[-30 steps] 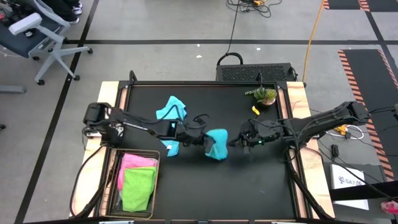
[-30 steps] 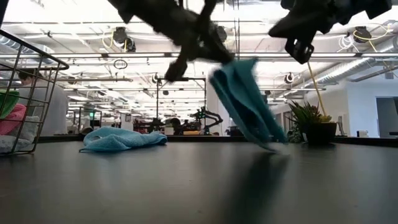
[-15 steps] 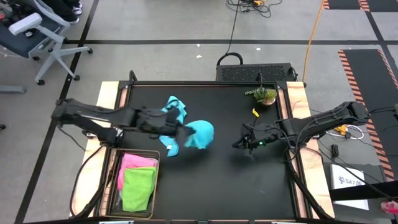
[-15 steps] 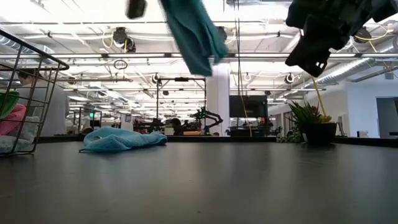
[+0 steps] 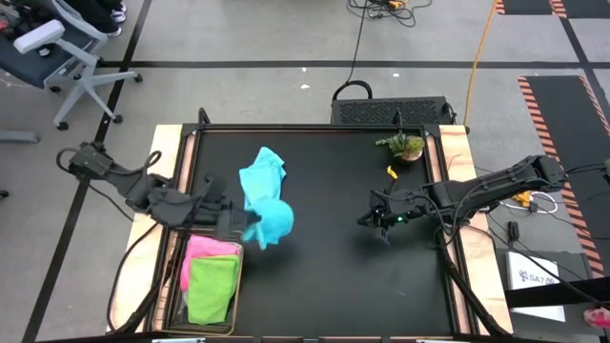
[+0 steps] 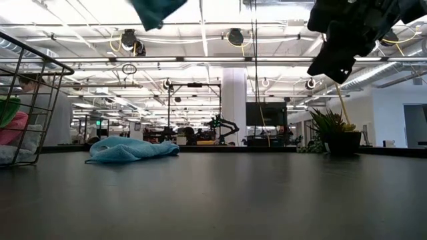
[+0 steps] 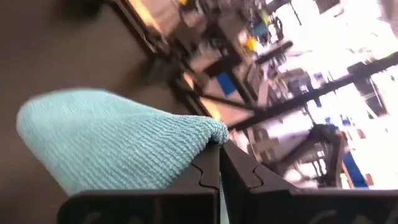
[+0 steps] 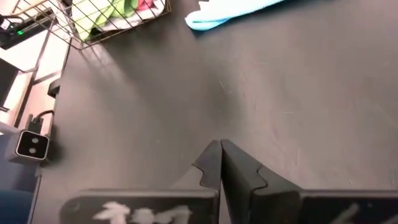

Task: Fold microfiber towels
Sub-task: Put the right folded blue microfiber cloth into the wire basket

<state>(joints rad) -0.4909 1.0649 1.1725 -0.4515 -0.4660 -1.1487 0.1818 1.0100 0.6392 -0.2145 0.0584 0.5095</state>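
My left gripper (image 5: pixel 244 224) is raised over the table's left part, next to the wire basket, and is shut on a teal towel (image 5: pixel 271 222). In the low view this teal towel (image 6: pixel 157 9) shows high at the top. A light blue towel (image 5: pixel 262 173) lies crumpled on the black table just beyond it, and the low view shows the same light blue towel (image 6: pixel 131 149) flat on the tabletop. My right gripper (image 5: pixel 375 220) hovers shut over the table's right half, holding nothing. My left gripper pinches the teal towel between its two fingers at a bunched edge (image 7: pixel 210 133); how many layers, I cannot tell. The fingers reach nearly level from the table's left side. The towel bulges out beside the fingers (image 7: pixel 205 168) and hangs clear of the table.
The wire basket (image 5: pixel 238 235) at the near left holds a pink towel (image 5: pixel 212 250) and a lime green towel (image 5: pixel 212 286). A small potted plant (image 5: pixel 406 146) stands at the far right. Bare black tabletop lies between the two grippers.
My left gripper has swung from the table's middle toward its left edge and risen, still shut on the teal towel. The towel's lower end, which was touching the table, now hangs well clear of it. My right gripper has tipped downward a little in place.
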